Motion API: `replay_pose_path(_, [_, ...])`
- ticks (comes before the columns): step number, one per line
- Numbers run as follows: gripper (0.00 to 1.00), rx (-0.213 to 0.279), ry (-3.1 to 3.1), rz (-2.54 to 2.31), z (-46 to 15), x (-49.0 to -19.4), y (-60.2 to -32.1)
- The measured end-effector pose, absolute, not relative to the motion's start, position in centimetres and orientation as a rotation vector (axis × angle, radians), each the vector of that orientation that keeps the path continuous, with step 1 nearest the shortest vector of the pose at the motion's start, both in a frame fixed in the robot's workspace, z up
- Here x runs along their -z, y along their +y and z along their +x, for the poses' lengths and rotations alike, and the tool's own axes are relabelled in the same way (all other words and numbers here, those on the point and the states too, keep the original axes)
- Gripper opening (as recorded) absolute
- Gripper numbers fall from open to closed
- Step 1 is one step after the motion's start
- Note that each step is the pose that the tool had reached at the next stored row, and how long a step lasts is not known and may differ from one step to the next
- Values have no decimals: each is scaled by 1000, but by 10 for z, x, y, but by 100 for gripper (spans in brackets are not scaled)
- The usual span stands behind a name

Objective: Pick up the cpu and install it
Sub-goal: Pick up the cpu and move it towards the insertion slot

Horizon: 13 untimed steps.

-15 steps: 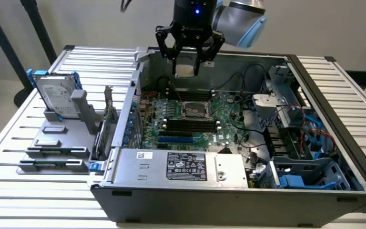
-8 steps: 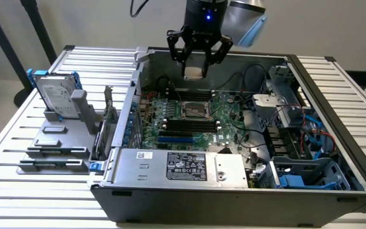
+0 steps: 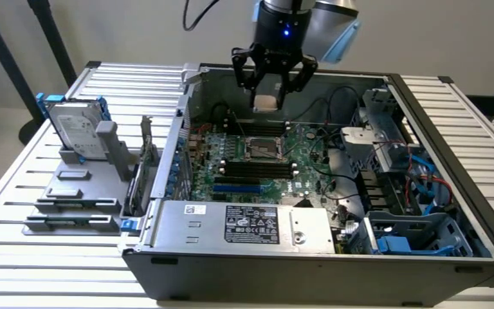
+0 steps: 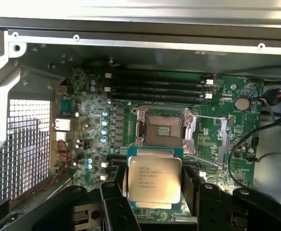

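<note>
In the exterior view, the gripper [image 3: 273,90] hung over the far side of the open computer case [image 3: 453,254], just in front of its back wall. Its jaws were clamped on the cpu [image 3: 266,103], which was held in the air, clear of the motherboard [image 3: 311,168] beneath. The socket [image 3: 262,149] lay uncovered lower down and nearer the camera, with open air between it and the chip. Loose black cables [image 3: 337,138] and a metal drive cage [image 3: 383,119] crowded the exterior view's right of the board. The case's side wall closed in the exterior view's left. Outside the case on that side, well apart, a hard drive [image 3: 75,129] in a blue bracket stood upright on a grey fixture [image 3: 75,193].

In the wrist view, the cpu [image 4: 153,180] faced the camera with its printed metal top, a thin green edge showing around it. Dark fingers [image 4: 112,204] pressed against two opposite sides. The socket [image 4: 163,130] sat beyond it, its contact field bare inside a metal frame, and the chip's far edge overlapped the frame's near edge. Memory slots [image 4: 154,89] ran in rows past the socket, just beside the case wall.
</note>
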State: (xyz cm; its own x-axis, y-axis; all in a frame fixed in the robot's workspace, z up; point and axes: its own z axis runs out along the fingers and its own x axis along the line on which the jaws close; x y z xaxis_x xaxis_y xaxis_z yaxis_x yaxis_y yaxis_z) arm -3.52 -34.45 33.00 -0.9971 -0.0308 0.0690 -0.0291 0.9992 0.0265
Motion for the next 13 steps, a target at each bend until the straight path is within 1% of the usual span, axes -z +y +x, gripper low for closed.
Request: replay_pose_path(13, [55,42,-3071,-44,-22,-306,-339])
